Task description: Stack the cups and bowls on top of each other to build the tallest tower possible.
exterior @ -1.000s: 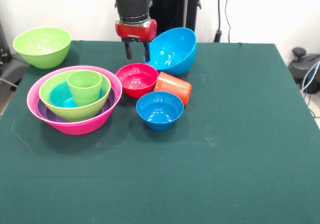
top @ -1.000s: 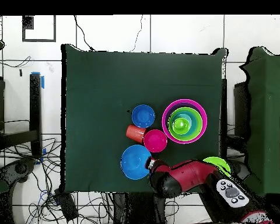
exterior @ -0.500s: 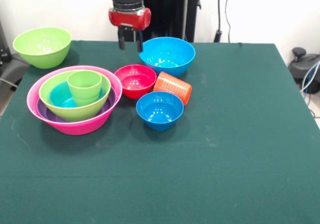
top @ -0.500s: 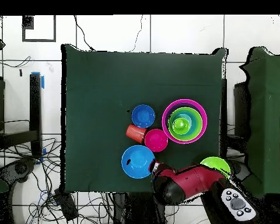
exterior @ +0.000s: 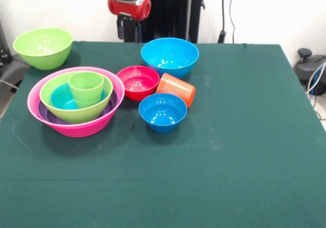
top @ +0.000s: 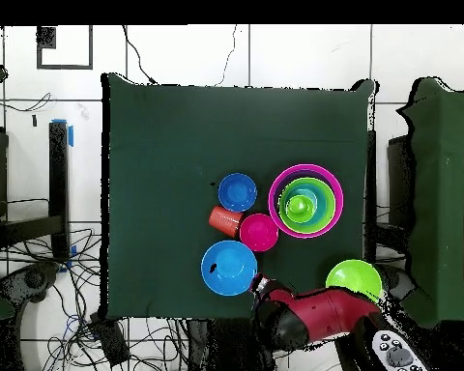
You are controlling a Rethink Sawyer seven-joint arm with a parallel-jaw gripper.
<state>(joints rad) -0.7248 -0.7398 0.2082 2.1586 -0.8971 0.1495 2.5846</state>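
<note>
While the gripper hangs empty with fingers apart, bowls cluster on a dark green tablecloth.
Pink bowl nests purple, lime, teal bowls and the green cup; orange cup lies sideways between red bowl and both blue bowls. White wall behind; cables dangle.

The gripper hangs against dark equipment — its fingers stand apart. The purple bowl shows only a sliver, and the teal bowl is half covered by the green cup.
</note>
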